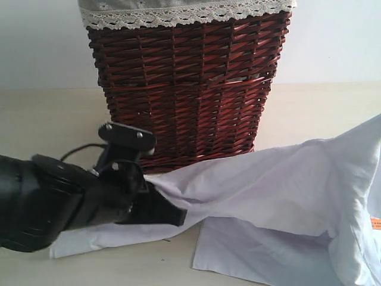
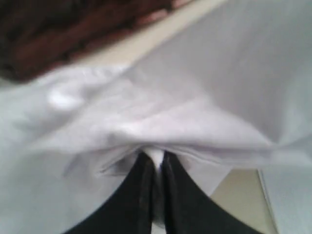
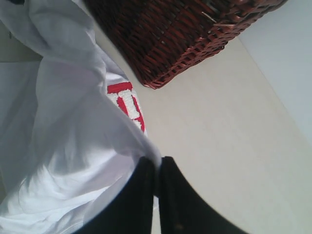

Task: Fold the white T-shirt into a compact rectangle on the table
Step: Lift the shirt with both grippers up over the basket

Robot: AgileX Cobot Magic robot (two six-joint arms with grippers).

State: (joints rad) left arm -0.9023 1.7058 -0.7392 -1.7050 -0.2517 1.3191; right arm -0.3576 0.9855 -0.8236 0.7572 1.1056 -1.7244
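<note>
**Item 1: white T-shirt** [image 1: 280, 179]. Thin white cotton, rumpled and not yet folded. It lies in front of the wicker basket and off to its right as the exterior view shows it. One layer rests flat on the table [image 1: 47, 113]. Another layer is lifted clear of it and hangs as a slack, creased span between two grips, rising toward the right edge of that view. A red band [image 3: 127, 105] with fuzzy white letters shows in the right wrist view, half covered by a fold (letters not readable). A small orange tag [image 1: 375, 222] peeps out at the far right edge.

**Item 2: left gripper** [image 2: 155, 158]. Black, on a bulky black left arm [image 1: 53, 202], low over the table before the basket's near left corner. The jaws are drawn almost together, with a bunched pleat of the shirt pinched between them. Cloth fans out from the tips on both sides.

**Item 3: right gripper** [image 3: 156, 163]. Outside the exterior view and seen only from its own wrist. The black fingers are pressed together with the shirt's edge caught at their tips. The cloth falls away to one side, with beige tabletop beneath.

**Item 4: wicker basket** [image 1: 190, 89]. Dark red-brown weave, upright on the table behind the shirt. A grey lace-trimmed liner [image 1: 178, 15] is turned over its rim. The lifted cloth comes close to its base (touching or not, I cannot tell).

**Item 5: table.** Pale beige, smooth and matte.
</note>
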